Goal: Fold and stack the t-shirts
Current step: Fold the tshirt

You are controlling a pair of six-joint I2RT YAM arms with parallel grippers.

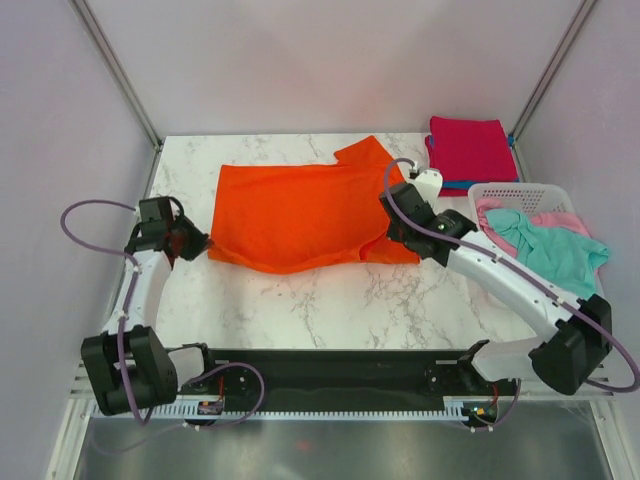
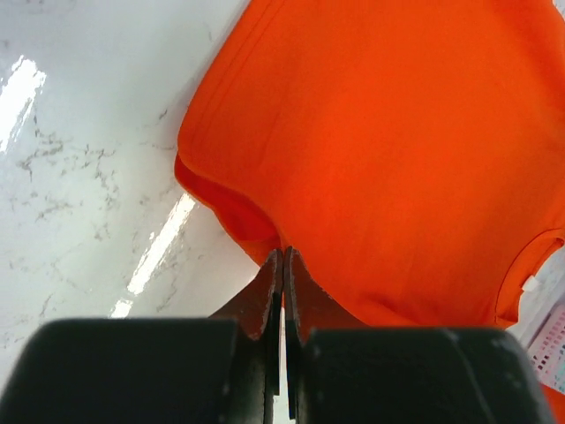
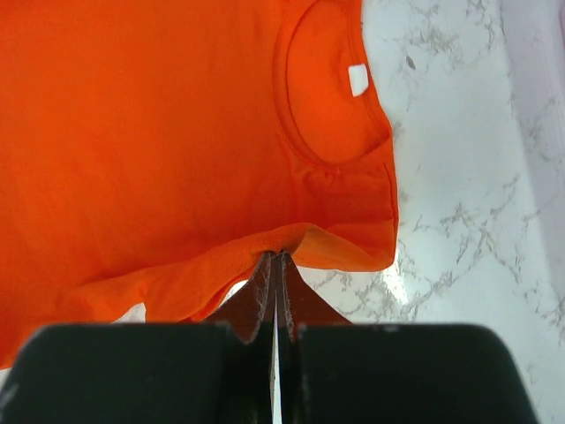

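**Clerk:** Where did the orange shirt (image 1: 300,215) lie?

**Inspector:** On the counter (image 1: 330,300), well to the left of the basket (image 1: 520,190). It was spread out, with its collar end turned toward the basket. The near hem bulged up between the two grippers. The right wrist view showed a white label (image 3: 357,79) inside the collar.

**Clerk:** And the left gripper (image 1: 205,243)?

**Inspector:** It was at the shirt corner farthest from the basket. Its jaws were pressed together on a fold of the orange cloth at that edge. The left wrist view showed no gap between them.

**Clerk:** The right gripper (image 1: 385,235)?

**Inspector:** It was at the shirt's near edge on the side closest to the basket. Its jaws were pinching the hem, and the cloth rose off the counter at their tips.

**Clerk:** Were there other shirts?

**Inspector:** A magenta shirt (image 1: 470,148) lay folded just behind the basket, with a strip of blue cloth showing under it. A teal shirt (image 1: 555,250) and a pink shirt (image 1: 560,217) lay crumpled inside the basket. The teal one draped over the basket's right rim.
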